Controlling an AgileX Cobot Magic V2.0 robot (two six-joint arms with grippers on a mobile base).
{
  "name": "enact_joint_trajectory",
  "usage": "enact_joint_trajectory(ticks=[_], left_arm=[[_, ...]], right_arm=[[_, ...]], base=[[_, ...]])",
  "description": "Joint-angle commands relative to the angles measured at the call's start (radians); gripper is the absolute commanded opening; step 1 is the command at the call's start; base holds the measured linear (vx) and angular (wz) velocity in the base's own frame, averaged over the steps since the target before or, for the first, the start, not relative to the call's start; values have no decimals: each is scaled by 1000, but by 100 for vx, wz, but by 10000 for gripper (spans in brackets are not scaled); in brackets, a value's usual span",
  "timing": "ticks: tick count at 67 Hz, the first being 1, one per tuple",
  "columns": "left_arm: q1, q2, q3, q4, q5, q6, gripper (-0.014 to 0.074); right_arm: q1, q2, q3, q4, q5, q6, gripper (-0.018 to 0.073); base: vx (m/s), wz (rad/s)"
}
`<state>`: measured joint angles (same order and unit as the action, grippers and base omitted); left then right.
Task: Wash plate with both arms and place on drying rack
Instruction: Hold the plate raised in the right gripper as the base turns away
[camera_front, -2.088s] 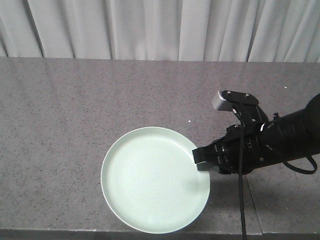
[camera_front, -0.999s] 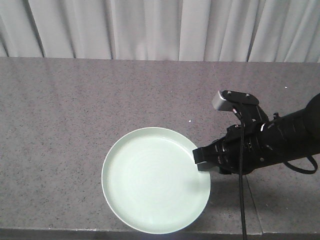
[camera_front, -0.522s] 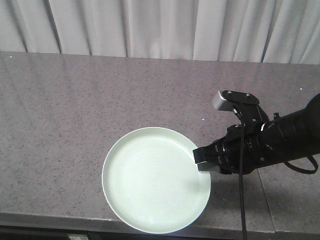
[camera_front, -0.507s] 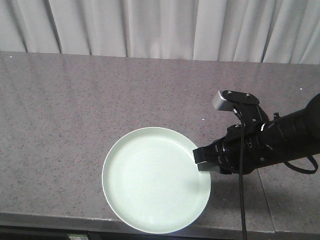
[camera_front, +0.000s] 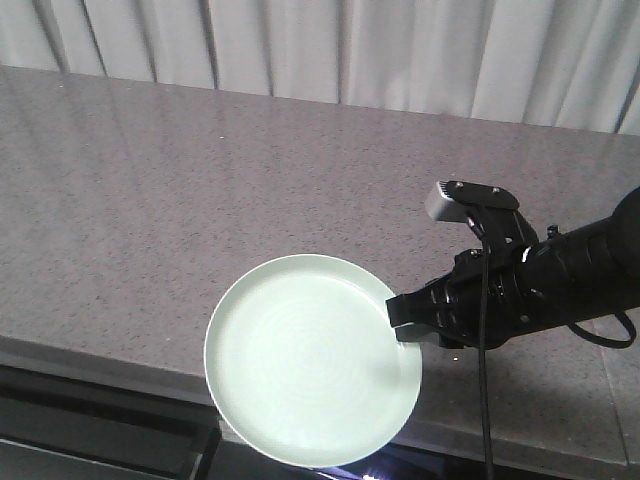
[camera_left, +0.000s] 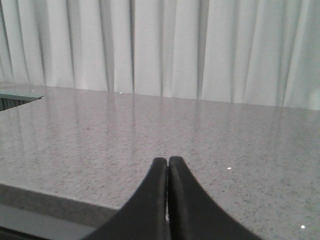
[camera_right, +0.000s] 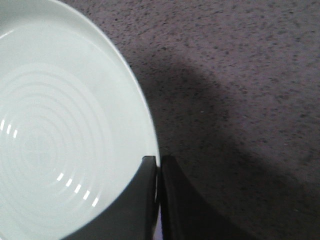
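The black right hand (camera_front: 402, 322) pinched the glossy round mint-green plate (camera_front: 300, 365) at its rim, one finger hidden beneath; the left hand (camera_left: 167, 162) was pressed together.

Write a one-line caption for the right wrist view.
Right gripper clamps the mint-green plate by its rim, speckled grey countertop beyond.

Grey speckled stone surface (camera_front: 150, 200) fills frame, glossy, pale reflected streaks toward 11 o'clock; white pleated curtain (camera_front: 400, 50) along 12 o'clock; dark shadowed space (camera_front: 90, 430) below front edge at 7 o'clock
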<state>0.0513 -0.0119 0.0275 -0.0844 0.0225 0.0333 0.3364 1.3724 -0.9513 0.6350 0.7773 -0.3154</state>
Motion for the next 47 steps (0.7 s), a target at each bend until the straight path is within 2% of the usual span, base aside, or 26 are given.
enact_joint_trajectory(ticks=[1,47], left_arm=[[1,-14,-28,-2,-69,-1,-6],[1,-14,-28,-2,-69,-1,-6]], right_arm=[[-2,-33,-31,28,-23,-5,-1],[-2,-33,-31,28,-23,-6,-1]], base=[[-10,38],[-12,46]])
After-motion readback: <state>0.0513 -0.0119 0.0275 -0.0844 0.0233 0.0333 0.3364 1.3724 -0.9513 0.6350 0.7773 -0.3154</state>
